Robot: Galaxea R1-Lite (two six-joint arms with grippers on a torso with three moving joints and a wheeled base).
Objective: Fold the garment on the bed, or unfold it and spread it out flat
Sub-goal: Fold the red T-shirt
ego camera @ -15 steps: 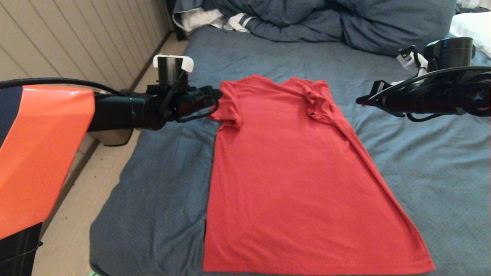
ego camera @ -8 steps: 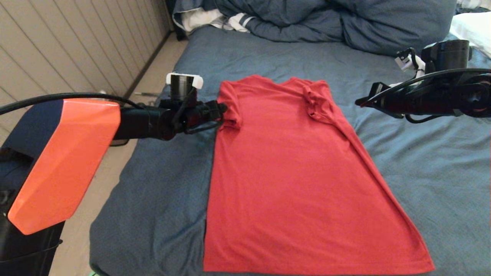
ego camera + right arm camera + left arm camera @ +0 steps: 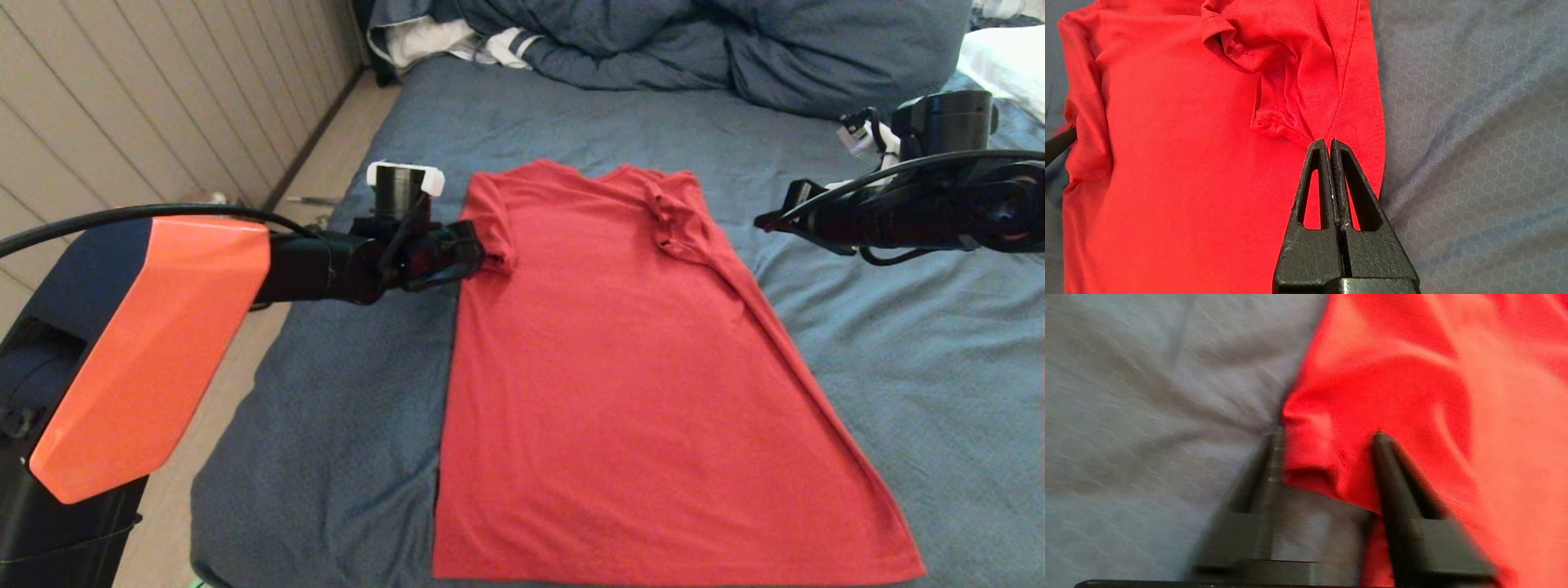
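Note:
The red T-shirt (image 3: 620,384) lies plain side up on the slate-blue bed (image 3: 343,408), both sleeves folded inward. My left gripper (image 3: 483,249) is low at the shirt's left sleeve (image 3: 490,220). In the left wrist view the left gripper (image 3: 1327,437) is open, one finger on the sheet and the other on the red cloth, with the sleeve's edge (image 3: 1327,465) lying between them. My right gripper (image 3: 763,218) hovers to the right of the crumpled right sleeve (image 3: 673,224). Seen in the right wrist view, the right gripper (image 3: 1327,141) is shut and holds nothing, above the shirt (image 3: 1180,143).
A bunched dark-blue duvet (image 3: 694,41) and a white striped cloth (image 3: 457,41) lie at the head of the bed. The bed's left edge drops to a light floor (image 3: 155,506) beside a panelled wall (image 3: 139,90). A white pillow (image 3: 1008,57) sits at far right.
My left arm has come down and moved right, bringing its open fingers onto the left sleeve's edge. The right arm has sunk slightly.

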